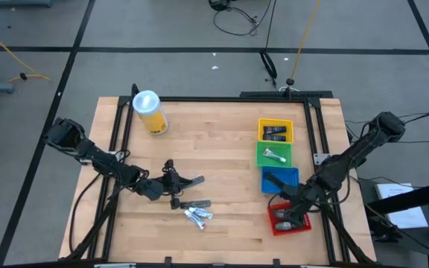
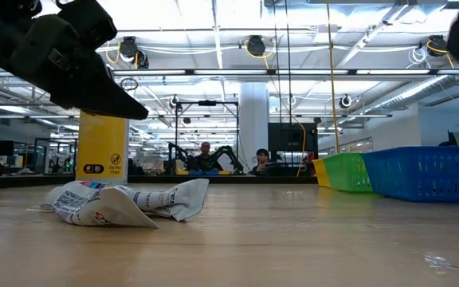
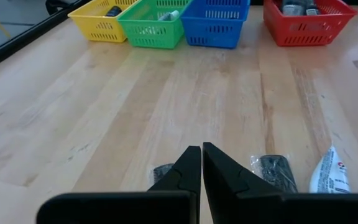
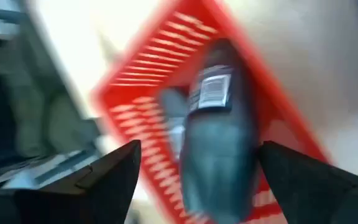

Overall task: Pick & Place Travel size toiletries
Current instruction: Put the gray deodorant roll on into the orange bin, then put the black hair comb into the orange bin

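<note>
wooden tabletop [image 1: 222, 156] carries four trays along its right side. right pincer [image 1: 293, 216] hangs over the red tray [image 1: 272, 211], fingers apart, a dark grey tube [image 4: 219, 124] lying below it: this looks like the drop-off step. left pincer [image 3: 202, 163] hovers low, fingers together, near the remaining toiletries [image 1: 197, 216] at the near centre; the next move calls for opening over one.

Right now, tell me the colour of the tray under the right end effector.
Red tray, clearest in the high view.
</note>
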Controlling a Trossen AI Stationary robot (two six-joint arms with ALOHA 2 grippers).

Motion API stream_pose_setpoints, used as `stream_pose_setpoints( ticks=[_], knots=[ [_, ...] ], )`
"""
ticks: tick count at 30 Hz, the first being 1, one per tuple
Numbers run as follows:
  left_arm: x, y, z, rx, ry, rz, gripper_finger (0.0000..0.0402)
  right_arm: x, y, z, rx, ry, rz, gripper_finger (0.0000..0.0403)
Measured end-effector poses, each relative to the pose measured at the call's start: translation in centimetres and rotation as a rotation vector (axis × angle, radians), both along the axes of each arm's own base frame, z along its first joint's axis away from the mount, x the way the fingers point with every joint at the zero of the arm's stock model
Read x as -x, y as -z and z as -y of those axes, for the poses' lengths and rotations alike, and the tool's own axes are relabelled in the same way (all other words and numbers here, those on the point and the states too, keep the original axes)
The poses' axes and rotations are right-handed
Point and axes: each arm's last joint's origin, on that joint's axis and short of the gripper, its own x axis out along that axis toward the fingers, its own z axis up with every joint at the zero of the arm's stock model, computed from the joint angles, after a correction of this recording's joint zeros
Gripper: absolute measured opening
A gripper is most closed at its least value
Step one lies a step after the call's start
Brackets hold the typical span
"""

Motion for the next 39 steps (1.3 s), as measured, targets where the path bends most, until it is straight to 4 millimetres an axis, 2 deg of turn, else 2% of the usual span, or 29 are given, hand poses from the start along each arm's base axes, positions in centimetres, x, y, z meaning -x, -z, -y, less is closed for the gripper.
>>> stream_pose_setpoints(
  ticks=[4, 8, 16, 20, 24, 29, 32, 35, 39],
  knots=[
    [0.0, 0.0, 0.1, 0.018, -0.001, 0.002, 0.0019, -0.9, -2.9, -0.1, -0.055, -0.005, 0.119, 0.0313],
    [0.1, 0.0, 0.3, 0.029, 0.005, 0.004, 0.0019, -1.7, -5.2, 0.1, 0.002, 0.024, 0.263, 0.0299],
    [0.2, 0.0, 0.4, 0.027, 0.014, 0.002, 0.0019, -2.3, -5.3, 0.3, 0.18, -0.005, 0.409, 0.0274],
    [0.1, 0.0, 0.4, 0.028, 0.013, 0.004, 0.0019, -4.4, -5.2, 0.0, 0.268, -0.05, 0.566, 0.0266],
    [0.1, 0.0, 0.4, 0.026, 0.014, 0.003, 0.0019, -8.1, -4.2, -1.1, 0.365, -0.187, 0.786, 0.026],
    [0.2, 0.0, 0.5, 0.018, 0.023, 0.001, 0.0019, -12.7, -1.4, -1.9, 0.495, -0.275, 1.009, 0.0258],
    [0.4, 0.1, 0.9, 0.0, 0.065, -0.014, 0.0019, -14.8, 0.6, -1.6, 0.555, -0.269, 1.063, 0.0258],
    [0.8, 0.5, 1.6, 0.007, 0.179, -0.075, 0.0019, -16.8, 2.6, -1.1, 0.583, -0.246, 1.038, 0.0258],
    [1.7, 1.0, 2.4, 0.018, 0.245, -0.15, 0.0019, -19.7, 4.0, -0.8, 0.615, -0.239, 0.989, 0.0258]
  ],
)
